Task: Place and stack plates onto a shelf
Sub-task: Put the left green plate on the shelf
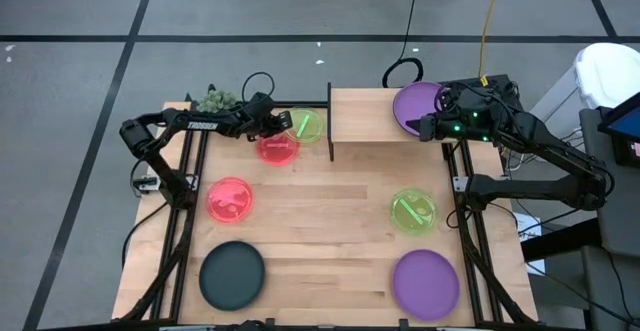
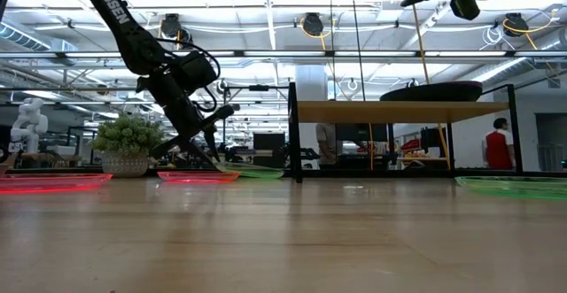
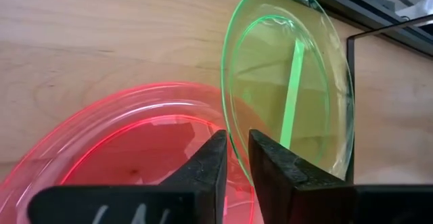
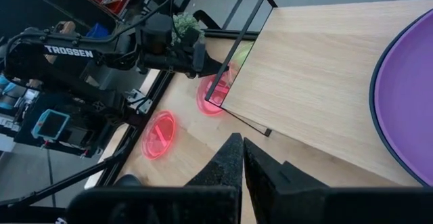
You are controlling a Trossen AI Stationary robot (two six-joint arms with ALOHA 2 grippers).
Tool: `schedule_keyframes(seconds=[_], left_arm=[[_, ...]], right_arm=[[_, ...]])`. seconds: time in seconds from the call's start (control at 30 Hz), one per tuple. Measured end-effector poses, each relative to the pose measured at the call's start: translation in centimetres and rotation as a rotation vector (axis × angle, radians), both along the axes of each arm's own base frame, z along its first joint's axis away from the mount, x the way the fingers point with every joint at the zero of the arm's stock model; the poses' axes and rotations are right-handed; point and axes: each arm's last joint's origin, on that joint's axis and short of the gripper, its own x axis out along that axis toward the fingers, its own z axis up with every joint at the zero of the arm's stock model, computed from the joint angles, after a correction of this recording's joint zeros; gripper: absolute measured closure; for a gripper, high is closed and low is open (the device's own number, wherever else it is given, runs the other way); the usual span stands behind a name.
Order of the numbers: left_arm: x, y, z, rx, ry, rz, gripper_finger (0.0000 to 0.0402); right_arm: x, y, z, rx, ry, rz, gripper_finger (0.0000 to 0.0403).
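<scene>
A neon green plate (image 1: 306, 124) lies at the far left beside the shelf (image 1: 365, 116), next to a pink-red plate (image 1: 278, 149). My left gripper (image 3: 238, 146) reaches down to them from the table's left and is closing on the green plate (image 3: 291, 82). A purple plate (image 1: 415, 106) rests flat on the shelf's right end. My right gripper (image 4: 242, 149) hovers shut above that end and holds nothing. My left gripper has the green plate's near rim (image 3: 232, 126) between its two fingers, one over the plate's inside and one on its outer side, above the pink-red plate (image 3: 128, 136). The fingers slant down from the table's left. The plate still lies low on the table.
Another pink-red plate (image 1: 230, 199) and a dark teal plate (image 1: 232, 274) lie on the left half. A second green plate (image 1: 412, 211) and a purple plate (image 1: 425, 281) lie on the right. A small plant (image 1: 215, 101) stands at the far left corner. The shelf's left part is bare.
</scene>
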Motion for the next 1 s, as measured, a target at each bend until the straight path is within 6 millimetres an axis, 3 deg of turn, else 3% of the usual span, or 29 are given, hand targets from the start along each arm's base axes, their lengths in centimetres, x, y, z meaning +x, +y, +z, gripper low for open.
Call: schedule_keyframes(seconds=[0.3, 0.57, 1.0], left_arm=[[0.0, 0.0, 0.0, 0.018, 0.014, -0.023, 0.0394], [0.1, 0.0, 0.1, 0.022, -0.004, -0.030, 0.0399], [0.3, 0.2, 1.4, 0.046, -0.105, -0.061, 0.0400]], right_arm=[[0.1, 0.0, -0.4, -0.002, 0.013, 0.004, 0.0403], [0.3, 0.0, -2.2, 0.074, 0.037, -0.021, 0.0403], [0.9, 0.3, -1.4, 0.035, -0.056, 0.016, 0.0403]])
